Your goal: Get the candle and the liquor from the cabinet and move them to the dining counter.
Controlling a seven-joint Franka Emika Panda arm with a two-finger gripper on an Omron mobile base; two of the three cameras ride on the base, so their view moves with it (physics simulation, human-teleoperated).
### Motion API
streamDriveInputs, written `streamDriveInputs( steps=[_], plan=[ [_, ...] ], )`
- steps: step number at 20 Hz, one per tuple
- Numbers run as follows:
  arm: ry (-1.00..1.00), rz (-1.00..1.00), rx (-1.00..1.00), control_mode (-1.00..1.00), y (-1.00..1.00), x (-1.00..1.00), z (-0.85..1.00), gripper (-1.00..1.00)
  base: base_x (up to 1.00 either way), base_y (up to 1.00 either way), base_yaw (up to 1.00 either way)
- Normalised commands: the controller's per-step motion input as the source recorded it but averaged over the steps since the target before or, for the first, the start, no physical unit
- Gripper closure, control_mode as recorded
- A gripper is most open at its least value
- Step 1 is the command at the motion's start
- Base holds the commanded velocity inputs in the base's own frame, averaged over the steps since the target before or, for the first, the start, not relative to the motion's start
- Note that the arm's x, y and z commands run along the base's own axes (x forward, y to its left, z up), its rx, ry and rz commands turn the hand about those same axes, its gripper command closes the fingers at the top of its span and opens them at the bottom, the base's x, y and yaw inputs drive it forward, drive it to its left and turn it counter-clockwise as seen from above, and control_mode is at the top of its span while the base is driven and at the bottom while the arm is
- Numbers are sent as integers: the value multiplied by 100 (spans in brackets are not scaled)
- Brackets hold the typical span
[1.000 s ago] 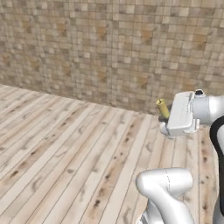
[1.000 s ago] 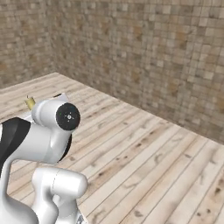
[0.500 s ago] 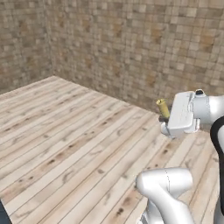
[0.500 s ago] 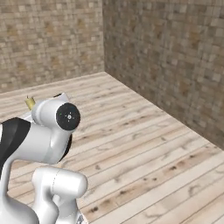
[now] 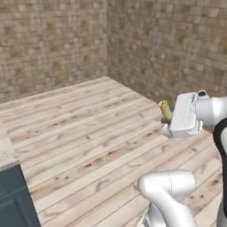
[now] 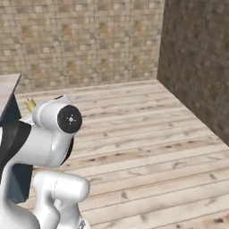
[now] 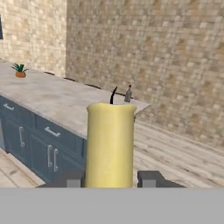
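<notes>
Gripper [image 7: 110,178] fingers were pinched on the candle [image 7: 110,144], one dark fingertip [image 7: 72,178] at 9 o'clock of the yellow stick and the other at 3 o'clock, both pressed against its base. In the hand view the candle stood upright in the middle, its black wick curling up from the flat top. Beyond it, from 9 to 12 o'clock, ran the dining counter [image 7: 52,98] with its beige marbled top and dark blue doors with silver handles below. On that top, near the far corner just past the wick at 12 o'clock, stood the liquor [image 7: 128,93], a small dark bottle, well apart from the candle. A small potted plant [image 7: 19,70] sat on the counter's far end at 10 o'clock. In the left base view the candle's yellow tip [image 5: 165,107] poked out at 9 o'clock of the white hand; a corner of the counter showed at 8 o'clock. Wooden flooring [image 5: 88,133] and tiled walls [image 6: 89,40] lay around.
</notes>
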Motion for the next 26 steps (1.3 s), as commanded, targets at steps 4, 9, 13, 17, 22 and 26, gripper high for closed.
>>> streamDriveInputs(
  steps=[4, 9, 13, 17, 22, 26],
  plan=[
    [0, 0, 0, 100, 0, 0, 0, 100, 86, -17, 48],
    [0, 0, 0, 100, 0, 0, 0, 100, 86, -29, 44],
    [0, 0, 0, 100, 0, 0, 0, 100, 92, -35, 40],
    [0, 0, 0, 100, 0, 0, 0, 100, 92, -49, 35],
    [0, 0, 0, 100, 0, 0, 0, 100, 95, -56, 31],
    [0, 0, 0, 100, 0, 0, 0, 100, 95, -59, 29]
  ],
)
